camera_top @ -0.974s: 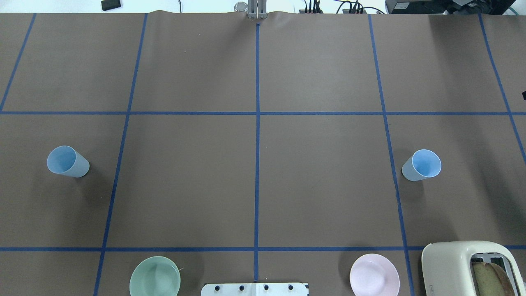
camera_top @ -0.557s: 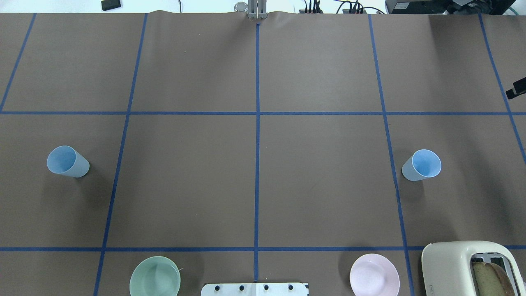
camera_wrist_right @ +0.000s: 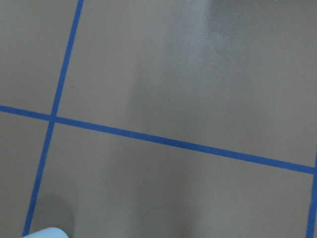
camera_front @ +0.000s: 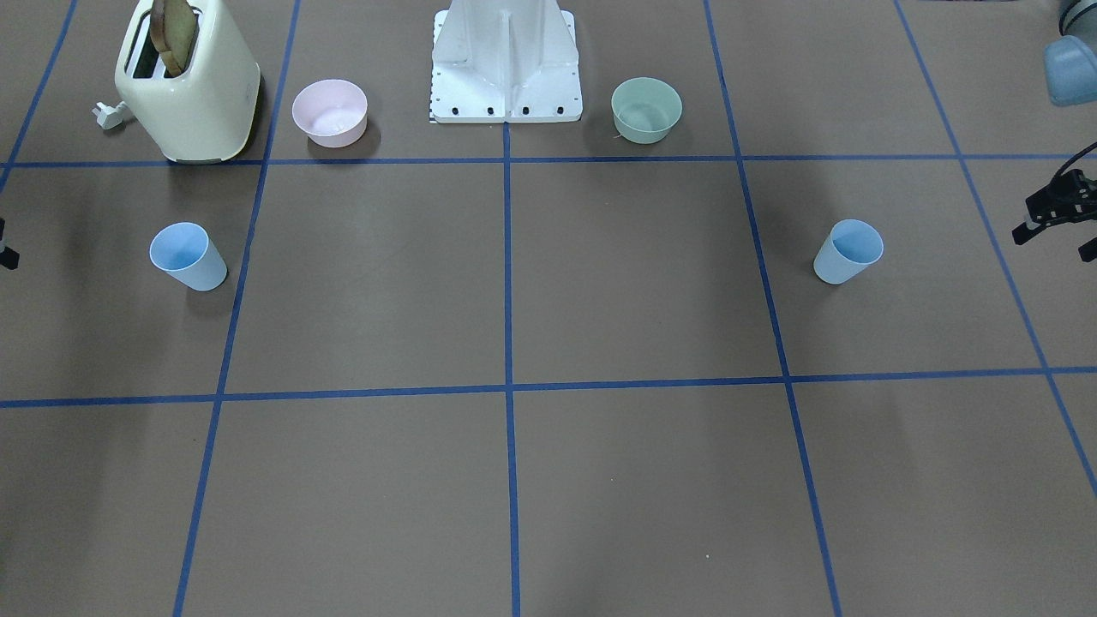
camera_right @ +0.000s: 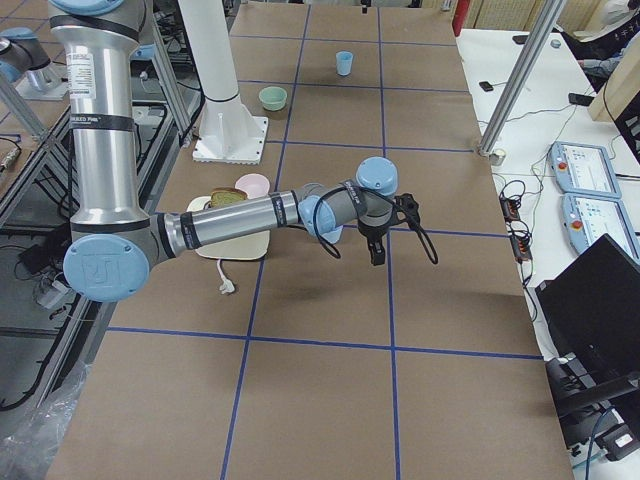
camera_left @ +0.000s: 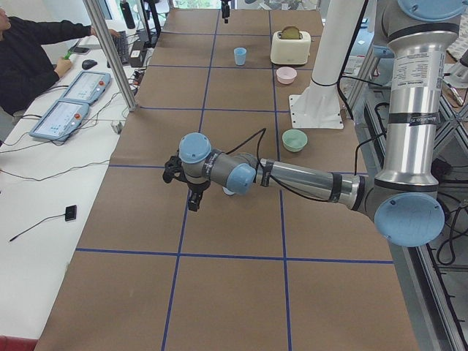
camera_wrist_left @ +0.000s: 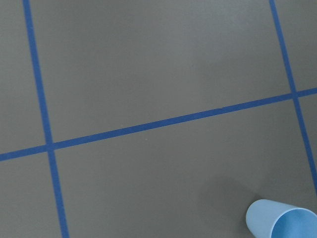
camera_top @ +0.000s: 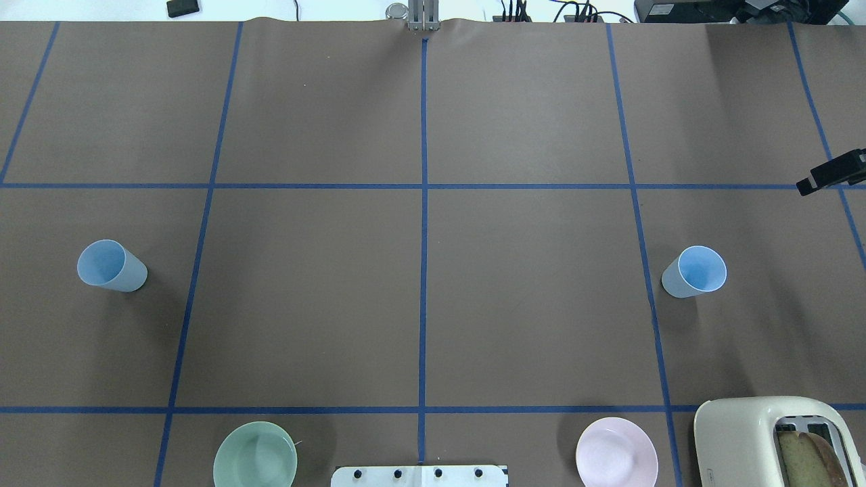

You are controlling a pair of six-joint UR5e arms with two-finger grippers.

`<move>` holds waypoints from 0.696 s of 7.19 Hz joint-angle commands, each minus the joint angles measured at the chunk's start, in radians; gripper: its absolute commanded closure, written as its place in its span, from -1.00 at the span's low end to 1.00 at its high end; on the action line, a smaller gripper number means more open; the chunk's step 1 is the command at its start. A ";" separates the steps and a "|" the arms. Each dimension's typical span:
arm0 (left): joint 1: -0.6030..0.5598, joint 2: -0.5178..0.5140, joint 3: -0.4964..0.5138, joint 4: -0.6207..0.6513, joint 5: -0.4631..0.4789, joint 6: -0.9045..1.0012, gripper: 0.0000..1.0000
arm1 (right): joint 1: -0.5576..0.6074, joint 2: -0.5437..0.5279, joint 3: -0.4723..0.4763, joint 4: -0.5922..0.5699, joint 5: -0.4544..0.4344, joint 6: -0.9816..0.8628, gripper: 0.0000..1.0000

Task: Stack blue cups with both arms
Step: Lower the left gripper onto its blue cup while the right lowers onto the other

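2 blue cups stand upright and well apart on a brown table (camera_top: 528, 304) marked with a grid of blue tape (camera_top: 423, 270). The left cup (camera_top: 111, 266) sits near the table's left end, the right cup (camera_top: 695, 271) near its right end, both in the middle row of squares and both with the mouth up. Neither is touched.

The left arm (camera_left: 307, 179) reaches high over the table, and the left gripper (camera_front: 1053, 242) hangs beside the left cup on its outer side, clear of it. Its 2 fingers look spread, with nothing between them. Its wrist camera catches that cup in the lower right corner.

The right arm (camera_right: 240, 215) stretches out the same way at the other end. Only 1 black finger of the right gripper (camera_top: 831, 173) shows at the overhead view's right edge, beyond the right cup and apart from it. Its fingers are spread. Its wrist camera shows just a sliver of pale rim at the bottom left.

Along the robot's side of the table stand a green bowl (camera_top: 255, 454), the white stand (camera_top: 419, 475), a pink bowl (camera_top: 616, 452) and a cream toaster (camera_top: 751, 433) with a slice of bread (camera_front: 176, 26) in 1 slot.
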 commanded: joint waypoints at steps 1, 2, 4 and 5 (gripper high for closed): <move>0.132 0.014 -0.023 -0.077 0.124 -0.161 -0.98 | -0.057 -0.066 0.043 0.053 -0.008 0.001 -0.99; 0.174 0.016 -0.030 -0.111 0.148 -0.220 -0.98 | -0.087 -0.107 0.042 0.118 -0.041 0.003 -1.00; 0.198 0.036 -0.039 -0.145 0.151 -0.263 -0.98 | -0.197 -0.106 0.046 0.201 -0.073 0.177 -1.00; 0.208 0.036 -0.039 -0.145 0.159 -0.269 -0.98 | -0.237 -0.106 0.046 0.249 -0.101 0.235 -1.00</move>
